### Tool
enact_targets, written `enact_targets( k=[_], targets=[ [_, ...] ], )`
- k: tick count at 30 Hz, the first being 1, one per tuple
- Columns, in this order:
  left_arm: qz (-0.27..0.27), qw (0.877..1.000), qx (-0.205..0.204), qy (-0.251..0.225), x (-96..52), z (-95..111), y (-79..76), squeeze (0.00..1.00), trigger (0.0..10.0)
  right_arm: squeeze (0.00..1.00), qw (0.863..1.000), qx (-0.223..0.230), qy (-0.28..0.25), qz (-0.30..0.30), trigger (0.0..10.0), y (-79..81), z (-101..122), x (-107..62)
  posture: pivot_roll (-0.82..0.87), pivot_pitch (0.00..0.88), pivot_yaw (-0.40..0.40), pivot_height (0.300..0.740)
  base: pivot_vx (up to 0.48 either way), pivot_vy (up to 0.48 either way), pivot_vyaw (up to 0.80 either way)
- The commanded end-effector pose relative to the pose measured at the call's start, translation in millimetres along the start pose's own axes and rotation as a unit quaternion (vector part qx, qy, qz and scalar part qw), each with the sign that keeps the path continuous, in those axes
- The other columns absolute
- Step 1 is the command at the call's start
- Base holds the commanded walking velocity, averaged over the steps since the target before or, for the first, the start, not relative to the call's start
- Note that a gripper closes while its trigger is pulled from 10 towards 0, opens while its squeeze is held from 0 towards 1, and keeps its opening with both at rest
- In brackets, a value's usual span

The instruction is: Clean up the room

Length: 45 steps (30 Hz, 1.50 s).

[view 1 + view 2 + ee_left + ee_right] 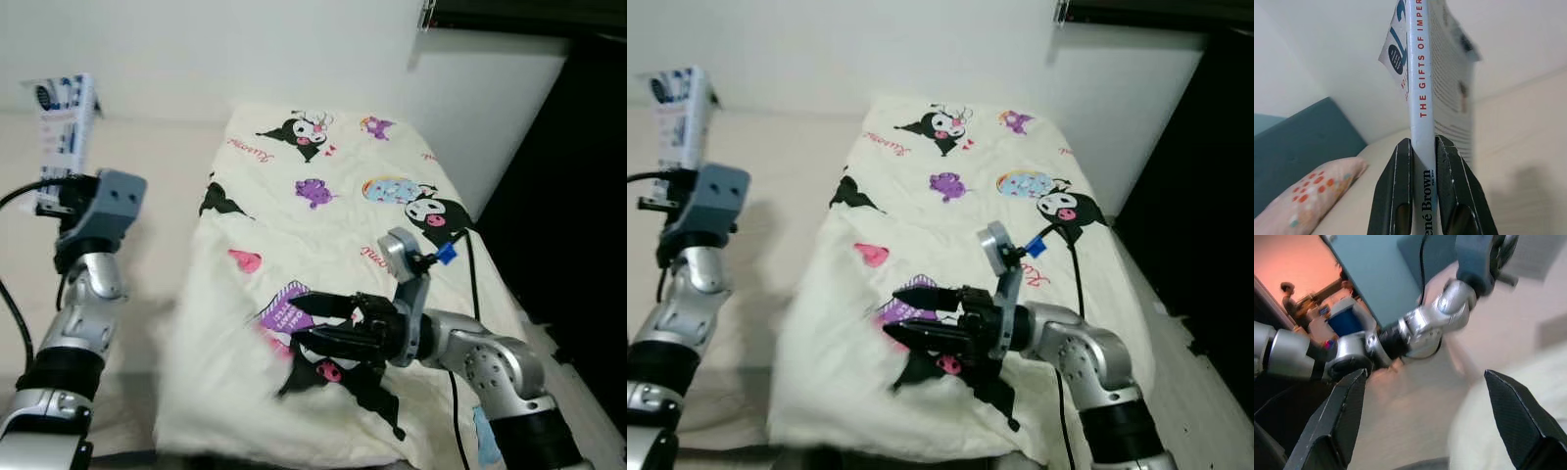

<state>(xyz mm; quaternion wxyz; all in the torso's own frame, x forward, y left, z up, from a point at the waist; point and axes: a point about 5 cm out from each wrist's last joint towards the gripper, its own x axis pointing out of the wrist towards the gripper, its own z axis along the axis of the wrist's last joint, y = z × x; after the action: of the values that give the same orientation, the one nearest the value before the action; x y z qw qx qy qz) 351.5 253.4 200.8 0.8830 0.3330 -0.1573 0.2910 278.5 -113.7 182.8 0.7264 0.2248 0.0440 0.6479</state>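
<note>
book (1422,73): white paperback, red spine lettering, upright, spine clamped between the fingers of my left gripper (1424,161), held up over the beige mattress | blanket (323,255): cream, cartoon prints, rumpled, spread on bed under my spread right gripper (318,321)

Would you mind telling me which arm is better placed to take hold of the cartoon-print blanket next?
The right. Its claw is open and is well above the blanket, while the left claw is shut on a book held upright, off to the side of the blanket.
</note>
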Motion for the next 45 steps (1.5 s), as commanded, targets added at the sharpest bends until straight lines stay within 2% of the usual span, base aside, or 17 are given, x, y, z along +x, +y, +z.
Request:
enact_targets(
  k=[1, 5, 13, 14, 15, 16, 17, 18, 19, 20, 22, 23, 26, 28, 32, 40, 45],
  targets=[
    [0.004, 0.999, -0.01, -0.03, 5.4, 18, -1.0, 0.0, 0.0, 0.0, 0.998, -0.029, -0.024, -0.059, 10.0, -11.3, 10, -8.7, -0.06, 0.025, -0.049, 0.432, 0.0, 0.0, 0.0],
    [-0.009, 0.999, -0.015, -0.049, 3.9, 30, -4.9, 0.0, 0.0, 0.0, 0.954, -0.042, -0.089, -0.284, 10.0, -58.4, 26, -33.2, -0.05, 0.027, -0.047, 0.432, 0.0, 0.0, 0.0],
    [-0.031, 0.997, -0.022, -0.062, 1.8, 36, -7.3, 0.0, 0.0, 0.0, 0.933, -0.036, -0.153, -0.324, 10.0, -61.3, 35, -47.9, -0.04, 0.03, -0.044, 0.447, 0.0, 0.0, 0.0],
    [-0.072, 0.995, -0.053, -0.054, -1.3, 38, -16.1, 0.0, 0.1, 0.0, 0.931, -0.033, -0.163, -0.326, 10.0, -59.7, 36, -49.7, -0.04, 0.03, -0.042, 0.452, 0.0, 0.0, 0.0],
    [-0.123, 0.981, -0.15, 0.012, -6.6, 35, -29.8, 0.0, 2.7, 0.0, 0.928, -0.035, -0.173, -0.329, 10.0, -58.8, 36, -52.0, -0.03, 0.03, -0.043, 0.457, 0.0, 0.0, 0.0],
    [-0.159, 0.96, -0.224, 0.055, -11.7, 34, -40.3, 0.0, 2.7, 0.0, 0.925, -0.035, -0.18, -0.332, 10.0, -58.5, 37, -53.8, -0.03, 0.03, -0.043, 0.462, 0.0, 0.0, 0.0],
    [-0.159, 0.96, -0.224, 0.055, -11.7, 34, -40.3, 0.0, 2.7, 0.0, 0.925, -0.035, -0.18, -0.332, 10.0, -58.5, 37, -53.8, -0.03, 0.03, -0.043, 0.462, 0.0, 0.0, 0.0],
    [-0.192, 0.924, -0.319, 0.091, -16.8, 37, -49.3, 0.0, 6.1, 0.0, 0.923, -0.038, -0.184, -0.336, 10.0, -58.4, 38, -55.7, -0.03, 0.03, -0.04, 0.467, 0.0, 0.0, 0.0],
    [-0.192, 0.924, -0.319, 0.091, -16.8, 37, -49.3, 0.0, 6.1, 0.0, 0.923, -0.038, -0.184, -0.336, 10.0, -58.4, 38, -55.7, -0.03, 0.03, -0.04, 0.467, 0.0, 0.0, 0.0],
    [-0.235, 0.878, -0.405, 0.099, -23.4, 47, -56.0, 0.0, 10.0, 0.0, 0.917, -0.042, -0.198, -0.345, 10.0, -60.2, 42, -61.3, -0.03, 0.03, -0.039, 0.472, 0.0, 0.0, 0.0],
    [-0.285, 0.806, -0.509, 0.102, -29.6, 64, -59.3, 0.0, 10.0, 0.0, 0.907, -0.05, -0.217, -0.357, 10.0, -61.7, 49, -71.4, -0.03, 0.03, -0.039, 0.482, -0.442, 0.0, 0.0],
    [-0.285, 0.806, -0.509, 0.102, -29.6, 64, -59.3, 0.0, 10.0, 0.0, 0.907, -0.05, -0.217, -0.357, 10.0, -61.7, 49, -71.4, -0.03, 0.03, -0.039, 0.482, -0.48, 0.0, 0.0],
    [-0.299, 0.728, -0.611, 0.083, -26.2, 80, -46.5, 0.0, 10.0, 0.0, 0.903, -0.065, -0.235, -0.354, 10.0, -57.6, 59, -83.3, -0.03, 0.028, -0.042, 0.497, -0.467, 0.0, 0.0],
    [-0.296, 0.718, -0.626, 0.074, -24.9, 81, -42.7, 0.0, 10.0, 0.0, 0.903, -0.066, -0.237, -0.352, 10.0, -56.6, 60, -84.4, -0.03, 0.028, -0.042, 0.502, 0.0, 0.0, 0.0],
    [-0.263, 0.636, -0.725, 0.015, -12.2, 84, -14.8, 0.0, 10.0, 0.0, 0.906, -0.063, -0.254, -0.332, 10.0, -51.2, 63, -83.9, -0.04, 0.029, -0.045, 0.522, 0.0, 0.0, 0.0],
    [-0.291, 0.591, -0.752, -0.002, -17.2, 93, -13.1, 0.0, 10.0, 0.0, 0.916, -0.052, -0.25, -0.309, 10.0, -50.3, 55, -72.5, -0.04, 0.02, -0.052, 0.547, 0.0, 0.0, 0.0],
    [-0.31, 0.589, -0.746, 0.021, -24.9, 99, -26.0, 0.0, 10.0, 0.0, 0.92, -0.048, -0.248, -0.299, 10.0, -51.1, 54, -66.7, -0.04, 0.014, -0.054, 0.567, 0.0, 0.0, 0.0]
  ],
)
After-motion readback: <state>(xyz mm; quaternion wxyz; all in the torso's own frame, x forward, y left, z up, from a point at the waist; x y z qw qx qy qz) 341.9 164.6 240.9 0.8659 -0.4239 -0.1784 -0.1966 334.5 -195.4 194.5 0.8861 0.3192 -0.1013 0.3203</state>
